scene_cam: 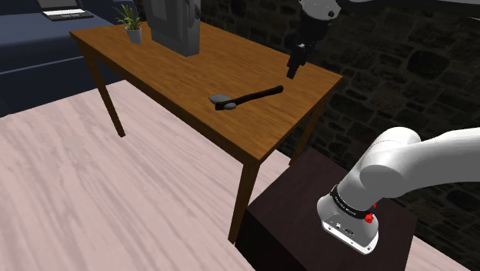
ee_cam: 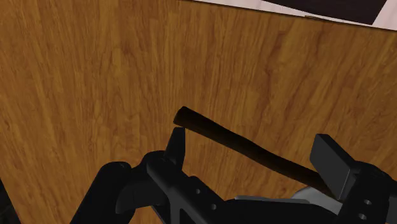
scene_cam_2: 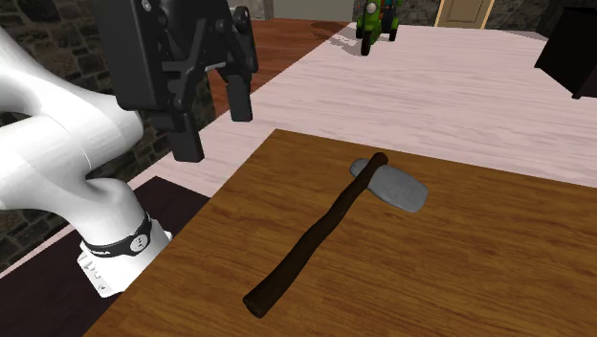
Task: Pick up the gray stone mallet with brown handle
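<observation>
While the mallet (scene_cam_2: 330,215) lies flat, your hand (scene_cam_2: 214,123) hovers spread.
Fingers (ee_cam: 177,145) are still above and to the side of its handle (ee_cam: 242,147), not yet lined up to close across.

White glossy arm (scene_cam: 400,162): rounded tubular links, bulbous at the joints. Dark collar band (scene_cam: 348,205) with faint pale lettering; small red button (scene_cam: 370,218) at its edge. White block (scene_cam: 346,229) beneath the band, tiny dark marks on its face. All-black two-finger gripper (scene_cam_2: 212,123): boxy matte housing, flat rectangular fingers (ee_cam: 330,160), small round holes (ee_cam: 197,191) in the body
</observation>
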